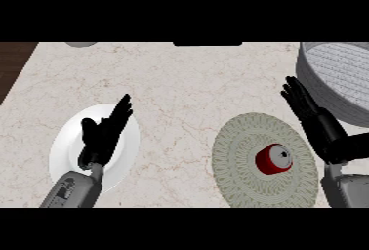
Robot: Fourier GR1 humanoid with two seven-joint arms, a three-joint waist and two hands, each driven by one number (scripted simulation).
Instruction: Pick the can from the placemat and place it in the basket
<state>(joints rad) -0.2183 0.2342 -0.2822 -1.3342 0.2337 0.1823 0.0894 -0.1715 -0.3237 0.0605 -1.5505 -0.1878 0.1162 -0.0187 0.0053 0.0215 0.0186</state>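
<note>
Pale marbled stone forms the counter [187,97], which fills nearly the whole head view, with a strip of dark wood [14,63] showing past its far left corner. Nearest, two grey forearms come in from the lower edge, the left forearm [72,190] over the rim of a white plate [63,146] and the right forearm [346,188] at the right border. A round woven placemat [245,180] lies at the right of centre, well apart from the plate, and the red can [272,160] sits on its right half, its grey end turned toward the upper right; whether it stands or lies cannot be told. The left hand [101,136] hangs over the plate with fingers straight and pointing away, holding nothing. The right hand [317,122] is beside the placemat's right rim, apart from the can, its fingers also stretched out and empty, their tips near the wall of the grey basket [338,73] in the far right corner. At the far edge a grey rounded object [81,44] and a black object [207,44] are partly cut off.
</note>
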